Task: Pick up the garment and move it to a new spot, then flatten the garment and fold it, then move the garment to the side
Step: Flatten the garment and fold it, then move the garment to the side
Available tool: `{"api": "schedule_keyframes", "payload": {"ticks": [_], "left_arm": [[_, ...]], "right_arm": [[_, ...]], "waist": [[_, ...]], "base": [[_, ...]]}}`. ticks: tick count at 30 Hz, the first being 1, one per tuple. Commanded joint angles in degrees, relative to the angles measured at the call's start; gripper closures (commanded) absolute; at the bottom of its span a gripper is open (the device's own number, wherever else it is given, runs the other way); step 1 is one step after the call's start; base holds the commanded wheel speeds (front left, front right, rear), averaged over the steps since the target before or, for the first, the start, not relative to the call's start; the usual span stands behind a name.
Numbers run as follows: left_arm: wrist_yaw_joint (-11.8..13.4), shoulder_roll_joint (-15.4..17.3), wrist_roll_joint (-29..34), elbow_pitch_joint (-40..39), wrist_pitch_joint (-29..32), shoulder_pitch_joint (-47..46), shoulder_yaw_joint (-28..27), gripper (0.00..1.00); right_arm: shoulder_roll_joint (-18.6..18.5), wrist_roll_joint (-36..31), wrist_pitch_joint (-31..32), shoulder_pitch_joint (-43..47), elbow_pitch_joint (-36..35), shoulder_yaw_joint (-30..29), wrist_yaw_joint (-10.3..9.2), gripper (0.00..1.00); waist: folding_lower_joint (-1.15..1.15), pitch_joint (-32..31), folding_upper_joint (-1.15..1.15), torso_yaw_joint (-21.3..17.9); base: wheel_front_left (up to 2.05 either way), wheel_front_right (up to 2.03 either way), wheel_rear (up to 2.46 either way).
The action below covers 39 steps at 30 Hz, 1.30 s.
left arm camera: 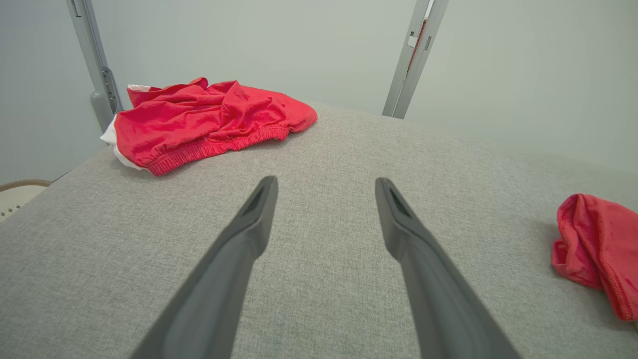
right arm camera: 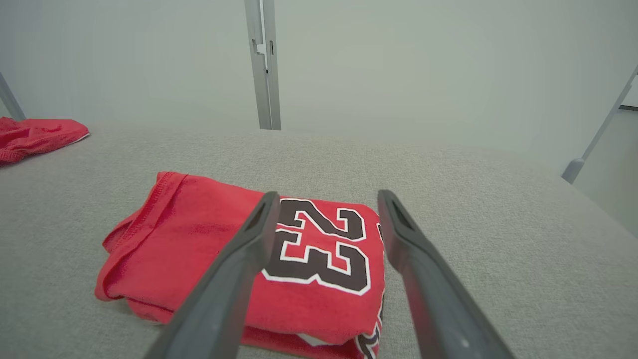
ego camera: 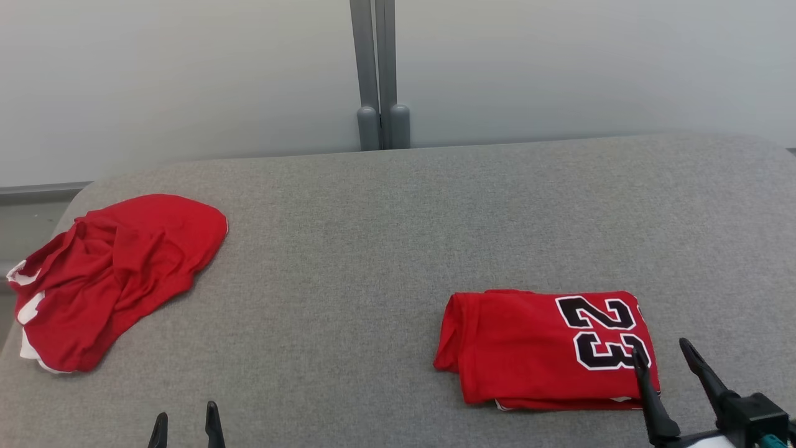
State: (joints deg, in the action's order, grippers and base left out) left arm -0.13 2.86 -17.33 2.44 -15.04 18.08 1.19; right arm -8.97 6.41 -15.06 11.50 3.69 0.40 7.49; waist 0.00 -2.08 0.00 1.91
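Your right claw stood wide open and held nothing. The folded red garment lay on the grey worktop just ahead, mostly to its left. Your left claw gaped empty too, with crumpled red shorts well ahead.

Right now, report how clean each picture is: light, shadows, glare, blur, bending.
Head view: soft even light, no glare, folded jersey sharp, only a thin shadow under it. Left wrist view: the wide lens leans the posts outward; crumpled red garment crisp. Right wrist view: the number reads clearly, the near fingers loom large.
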Motion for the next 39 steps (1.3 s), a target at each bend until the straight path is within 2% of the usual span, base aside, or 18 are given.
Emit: {"api": "schedule_keyframes", "payload": {"ticks": [1, 6, 19, 23, 26, 28, 32, 37, 38, 39], "left_arm": [[-0.48, 0.08, 0.6, 0.06, -0.16, 0.79, -0.25, 0.0], [-1.5, 0.08, 1.37, 0.62, -0.15, 1.45, -0.71, 0.0], [-3.09, 0.08, 2.19, 1.03, -0.16, 0.63, -2.0, 0.0], [-3.42, 0.08, 2.26, 0.79, -0.16, -0.22, -1.87, 0.0], [-3.58, 0.08, 2.32, 1.24, -0.15, -0.77, -1.12, 0.0], [-3.63, 0.08, 2.32, 1.61, -0.15, -1.26, -0.61, 0.0], [-3.8, 0.08, 2.49, 1.99, -0.16, -2.64, 0.56, 0.0], [-3.36, 0.08, 2.18, 2.0, -0.16, -4.17, 1.01, 0.0], [-3.24, 0.08, 2.15, 1.88, -0.15, -4.44, 0.95, 0.0], [-3.13, 0.08, 2.13, 1.75, -0.16, -4.67, 0.87, 0.0]], "right_arm": [[-0.32, 0.5, -0.14, 1.64, -0.07, -1.14, 0.0, 0.0], [-1.58, 1.11, -0.14, 3.4, 1.62, -2.73, 0.0, 0.0], [-0.34, 1.05, -0.14, 1.48, 2.74, -4.53, 0.0, 0.0], [1.06, 4.52, -0.14, -1.38, 8.7, -5.93, 0.0, 0.0], [0.79, 9.52, 5.23, -7.11, 14.88, -4.94, 0.0, 0.0], [-0.91, 10.53, 10.09, -10.86, 18.43, -4.15, -0.01, 0.0], [-1.32, 12.19, 18.61, -17.74, 25.73, -3.41, 0.0, 0.0], [-0.31, 14.54, 24.2, -21.89, 31.55, -3.64, 0.01, 0.0], [-0.26, 15.59, 24.74, -22.52, 32.1, -3.62, 0.01, 0.3], [-0.25, 16.54, 25.16, -22.97, 32.01, -3.07, 0.02, 0.87]], "waist": [[0.0, -0.59, 0.0, -0.34], [0.0, -1.22, 0.0, 0.1], [0.0, -1.61, 0.0, 0.99], [0.0, -0.56, 0.0, 0.76], [0.0, 0.51, 0.0, 0.56], [0.0, 1.36, 0.0, 0.58], [0.0, 3.36, 0.0, 1.55], [0.0, 5.29, 0.0, 3.47], [0.0, 5.64, 0.0, 3.68], [0.0, 6.06, 0.0, 3.77]], "base": [[0.0, 0.0, 0.0], [0.0, 0.0, 0.0], [0.0, 0.0, 0.0], [0.0, 0.0, 0.0], [0.0, 0.0, 0.0], [0.0, 0.0, 0.0], [0.0, 0.0, 0.0], [0.0, 0.0, 0.0], [0.0, 0.0, 0.0], [0.0, 0.0, 0.0]]}}
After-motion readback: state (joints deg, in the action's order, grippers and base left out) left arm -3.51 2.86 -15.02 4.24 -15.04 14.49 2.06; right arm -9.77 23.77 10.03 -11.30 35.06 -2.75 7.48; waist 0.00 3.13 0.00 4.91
